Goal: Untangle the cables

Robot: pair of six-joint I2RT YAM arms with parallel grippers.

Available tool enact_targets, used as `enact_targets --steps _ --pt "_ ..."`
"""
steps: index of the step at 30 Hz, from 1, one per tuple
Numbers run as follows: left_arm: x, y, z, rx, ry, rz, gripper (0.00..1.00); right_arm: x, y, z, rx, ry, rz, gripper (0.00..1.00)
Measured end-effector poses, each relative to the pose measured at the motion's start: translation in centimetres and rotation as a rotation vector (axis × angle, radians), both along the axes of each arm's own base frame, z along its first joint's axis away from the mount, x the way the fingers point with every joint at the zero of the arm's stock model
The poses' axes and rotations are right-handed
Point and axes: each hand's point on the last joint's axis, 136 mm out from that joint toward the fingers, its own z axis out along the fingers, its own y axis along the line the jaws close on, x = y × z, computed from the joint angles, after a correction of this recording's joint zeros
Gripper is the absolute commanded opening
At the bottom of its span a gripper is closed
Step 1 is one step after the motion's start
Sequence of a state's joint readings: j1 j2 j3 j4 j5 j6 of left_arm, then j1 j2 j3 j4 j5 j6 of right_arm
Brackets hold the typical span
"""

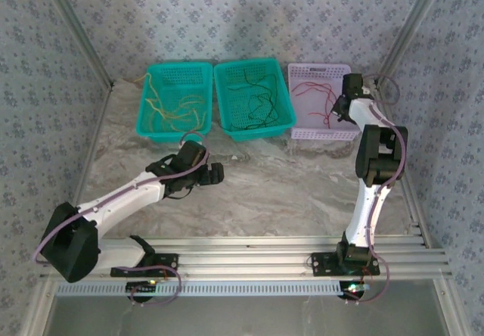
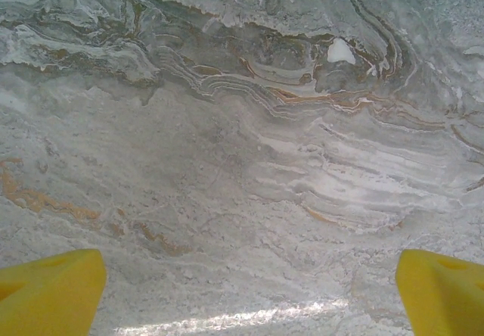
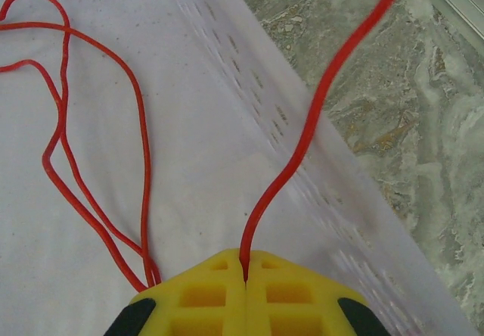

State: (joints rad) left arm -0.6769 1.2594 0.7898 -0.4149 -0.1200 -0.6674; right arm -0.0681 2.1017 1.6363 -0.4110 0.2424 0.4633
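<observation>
Three baskets (image 1: 178, 66) on marbled table (image 1: 280, 192)

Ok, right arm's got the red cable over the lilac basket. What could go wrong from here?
1. The right gripper is shut on the red cable, which crosses over the lilac basket wall. Released here, that stretch may drop onto the table outside.
2. Other red loops lie in the basket close beside the gripper. Lifting could drag them out or tangle them again.
</observation>
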Motion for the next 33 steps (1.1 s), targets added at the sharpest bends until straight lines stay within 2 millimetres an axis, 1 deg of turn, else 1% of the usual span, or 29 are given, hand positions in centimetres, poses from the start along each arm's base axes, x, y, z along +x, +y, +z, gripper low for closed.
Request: enact_targets --steps 2,5,7,8,10,12,13,14,16,19,20,21,22,23,24,26,29,31,33 --pt "0.0 0.0 -0.2 0.003 0.004 0.000 0.98 -0.1 0.7 0.0 -0.012 0.011 0.016 0.15" --pt "0.0 0.0 -0.2 0.004 0.005 -0.001 0.99 0.0 2.1 -0.1 -0.023 0.022 0.052 0.33" --pt "-0.1 -0.1 -0.2 0.005 0.005 -0.005 0.99 0.0 2.9 0.0 -0.024 0.024 0.069 0.42" --pt "-0.1 -0.1 -0.2 0.005 0.006 -0.005 1.00 -0.1 3.4 0.2 -0.028 0.024 0.083 0.47" --pt "-0.1 -0.1 -0.2 0.005 0.006 -0.005 1.00 -0.1 3.9 1.2 -0.029 0.007 0.092 0.54" --pt "-0.1 -0.1 -0.2 0.005 0.005 -0.006 1.00 -0.2 4.1 3.2 -0.031 -0.028 0.095 0.59" --pt "-0.1 -0.1 -0.2 0.005 0.005 -0.006 1.00 -0.3 4.1 4.6 -0.032 -0.055 0.094 0.62" --pt "-0.1 -0.1 -0.2 0.006 0.004 -0.007 1.00 -0.5 4.1 5.9 -0.033 -0.079 0.091 0.67" --pt "0.0 -0.2 0.1 0.006 0.002 -0.009 1.00 -1.2 3.9 9.1 -0.039 -0.141 0.085 0.73" --pt "0.4 -0.5 1.0 0.000 -0.017 -0.011 1.00 -2.8 3.9 13.3 -0.044 -0.229 0.074 0.75" --pt "0.6 -0.6 1.4 -0.002 -0.025 -0.011 1.00 -3.3 3.9 14.4 -0.046 -0.256 0.073 0.76" --pt "0.8 -0.7 1.8 -0.005 -0.033 -0.013 1.00 -4.0 4.0 15.3 -0.048 -0.283 0.072 0.77" --pt "1.0 -0.7 2.2 -0.004 -0.044 -0.015 1.00 -4.8 4.1 16.0 -0.049 -0.311 0.073 0.82" --pt "1.2 -0.8 2.6 -0.001 -0.052 -0.016 1.00 -5.5 4.3 16.5 -0.047 -0.330 0.076 0.97" --pt "1.5 -0.8 3.1 0.002 -0.064 -0.015 1.00 -6.3 4.6 16.8 -0.048 -0.351 0.086 1.00" --pt "2.1 -0.8 4.0 0.012 -0.087 -0.011 1.00 -7.5 5.4 17.1 -0.064 -0.379 0.123 1.00" --pt "3.3 -0.5 5.4 0.043 -0.122 0.008 1.00 -8.7 7.1 17.2 -0.135 -0.406 0.209 1.00" --pt "4.2 0.1 6.4 0.066 -0.149 0.036 1.00 -9.6 8.1 16.6 -0.196 -0.406 0.267 1.00" --pt "5.1 0.9 7.3 0.087 -0.179 0.065 1.00 -10.6 8.2 15.7 -0.249 -0.400 0.293 1.00"
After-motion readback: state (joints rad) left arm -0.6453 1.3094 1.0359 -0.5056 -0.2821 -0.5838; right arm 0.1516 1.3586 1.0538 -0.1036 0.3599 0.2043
